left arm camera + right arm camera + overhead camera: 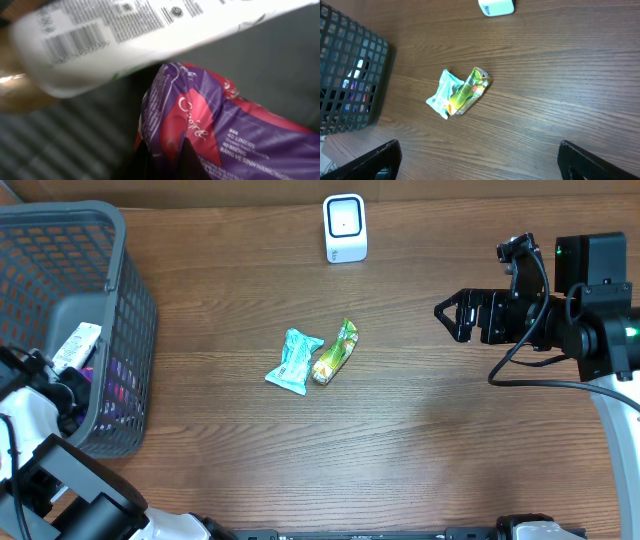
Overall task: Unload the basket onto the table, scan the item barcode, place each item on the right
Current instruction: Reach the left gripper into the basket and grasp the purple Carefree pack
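Down in the basket [130,300], the left end effector [68,385] is mostly buried and closed on the purple pack. Right end effector [450,315] is spread wide.

On the table [420,440], a wrapper [295,361] lies at the centre with a sachet [335,352] touching its 3 o'clock side, the scanner [345,228] stands at 12 o'clock, and the basket [130,280] at 9 o'clock holds a tube [77,345] and a pack [225,135].
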`<state>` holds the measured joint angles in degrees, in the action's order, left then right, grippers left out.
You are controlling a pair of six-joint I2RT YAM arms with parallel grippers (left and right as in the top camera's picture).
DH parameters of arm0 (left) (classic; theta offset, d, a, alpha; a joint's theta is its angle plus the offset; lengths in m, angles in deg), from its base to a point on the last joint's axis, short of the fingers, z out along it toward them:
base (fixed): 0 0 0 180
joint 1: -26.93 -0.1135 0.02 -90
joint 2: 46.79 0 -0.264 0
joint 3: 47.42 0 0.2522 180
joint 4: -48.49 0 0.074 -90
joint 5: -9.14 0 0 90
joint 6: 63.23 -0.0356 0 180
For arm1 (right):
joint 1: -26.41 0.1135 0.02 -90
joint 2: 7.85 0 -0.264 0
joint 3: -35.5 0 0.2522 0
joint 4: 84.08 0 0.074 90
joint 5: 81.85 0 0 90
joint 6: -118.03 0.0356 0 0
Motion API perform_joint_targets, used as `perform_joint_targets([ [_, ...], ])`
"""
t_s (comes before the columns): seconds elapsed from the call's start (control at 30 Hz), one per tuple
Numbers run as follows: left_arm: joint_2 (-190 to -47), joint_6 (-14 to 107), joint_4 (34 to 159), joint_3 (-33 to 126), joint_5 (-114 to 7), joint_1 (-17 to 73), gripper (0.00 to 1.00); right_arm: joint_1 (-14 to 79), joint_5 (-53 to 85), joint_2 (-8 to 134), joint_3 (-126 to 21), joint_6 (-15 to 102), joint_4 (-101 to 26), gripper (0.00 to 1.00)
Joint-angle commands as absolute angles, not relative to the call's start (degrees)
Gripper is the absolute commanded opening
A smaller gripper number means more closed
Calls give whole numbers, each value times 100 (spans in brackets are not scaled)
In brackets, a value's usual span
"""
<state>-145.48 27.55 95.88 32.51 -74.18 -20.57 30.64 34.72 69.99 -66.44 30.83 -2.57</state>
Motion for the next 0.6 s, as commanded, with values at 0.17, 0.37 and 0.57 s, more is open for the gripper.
perform_joint_targets([
  [0.17, -14445, 3151, 12099, 6938, -7872, -1773, 4, 3090, 3461, 7006, -6789, 3110, -272, 100],
  [0.37, -14445, 3142, 13339, 9093, -7999, -1152, 4, 3090, 3483, 7006, -6789, 3110, -246, 100],
  [0.57, -14496, 3131, 13771, 9366, -8146, -936, 31, 3090, 3483, 7006, -6789, 3110, -246, 100],
])
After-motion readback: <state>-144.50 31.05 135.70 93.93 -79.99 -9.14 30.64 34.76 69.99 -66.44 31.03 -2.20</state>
